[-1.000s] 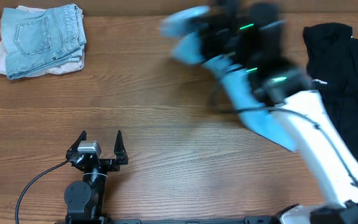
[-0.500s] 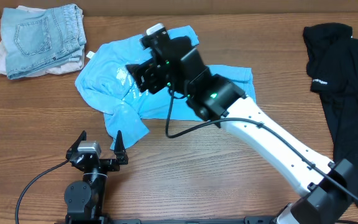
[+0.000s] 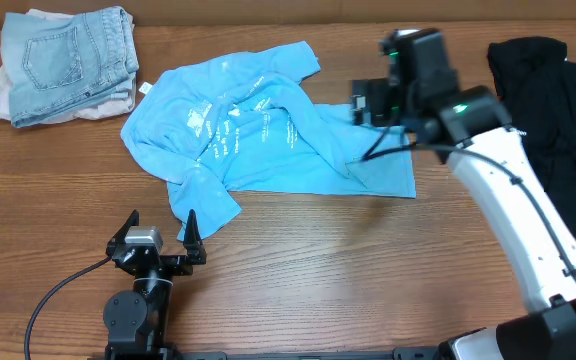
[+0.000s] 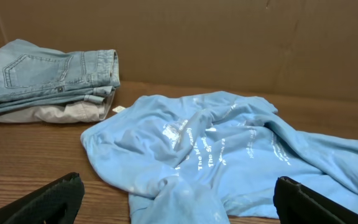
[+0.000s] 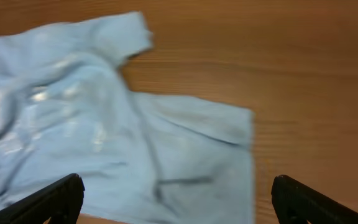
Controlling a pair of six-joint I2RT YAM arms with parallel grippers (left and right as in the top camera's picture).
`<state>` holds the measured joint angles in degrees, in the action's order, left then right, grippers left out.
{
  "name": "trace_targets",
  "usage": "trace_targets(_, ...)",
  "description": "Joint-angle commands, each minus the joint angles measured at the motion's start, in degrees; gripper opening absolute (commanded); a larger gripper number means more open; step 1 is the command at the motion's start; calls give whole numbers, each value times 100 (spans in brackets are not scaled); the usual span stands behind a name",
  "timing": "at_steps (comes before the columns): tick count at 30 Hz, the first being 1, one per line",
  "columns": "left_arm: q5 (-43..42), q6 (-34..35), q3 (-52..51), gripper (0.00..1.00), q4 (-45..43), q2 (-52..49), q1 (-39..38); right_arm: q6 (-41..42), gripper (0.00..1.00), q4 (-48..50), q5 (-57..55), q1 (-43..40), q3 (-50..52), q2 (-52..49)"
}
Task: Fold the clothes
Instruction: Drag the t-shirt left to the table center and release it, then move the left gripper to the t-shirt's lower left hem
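The right gripper [image 3: 366, 102] is seen with its fingers [image 5: 58, 198] spread wide and nothing between them. It is held above the right-hand part of the light blue T-shirt [image 3: 258, 130], and no contact with the cloth can be made out. In its wrist view, which is blurred, the T-shirt [image 5: 73, 124] fills the left and middle, and one straight edge ends in a corner on the bare wood.

The left gripper [image 3: 162, 220] is likewise open and empty, held well above the near side of the worktop [image 3: 368, 260]. One of its fingertips appears just beside the rumpled lower-left fold of the T-shirt from overhead, but is well above it; they do not touch.

The T-shirt is spread out but creased at the middle of the worktop, with white lettering [image 4: 207, 149] showing on its upper face.

The black shirt [image 3: 558, 120] is laid at the far right edge, apart from the blue one, and a small white logo [image 3: 513, 131] is visible on it.

At the far left corner, folded light denim jeans [image 3: 68, 60] are stacked on a pale garment [image 4: 55, 112], near the T-shirt's left sleeve but apart from it. A brown cardboard wall [image 4: 229, 37] is seen behind the worktop.
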<state>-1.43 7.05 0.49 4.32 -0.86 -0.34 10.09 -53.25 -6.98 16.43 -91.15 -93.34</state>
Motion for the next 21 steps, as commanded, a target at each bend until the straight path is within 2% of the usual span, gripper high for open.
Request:
trace_targets(1, 37, -107, -22, 100, 9, 55, 31, 850, 100, -61, -240, -695, 170, -164)
trace_targets(3, 37, -107, -22, 100, 9, 55, 31, 1681, 100, -212, -52, -1167, 197, -299)
trace_targets(6, 37, -107, -22, 100, 9, 55, 31, 2267, 100, -396, 837, -1725, 197, -490)
trace_targets(9, 37, -107, -22, 100, 11, 55, 31, 2297, 100, -507, 1469, -2022, 197, -686)
trace_targets(12, 74, -149, -22, 100, 9, 55, 31, 2299, 100, -527, 1526, -2100, 197, -903)
trace_targets(15, 323, -468, -22, 100, -15, 55, 33, 2299, 100, -562, 1574, -2072, 197, -1117)
trace_targets(17, -142, -79, -22, 100, -2, 55, 26, 2297, 100, -581, 1679, -2035, 197, -1200)
trace_targets(21, -1449, 1676, -20, 100, -428, 55, 28, 2297, 100, -570, 1917, -1991, 197, -1244)
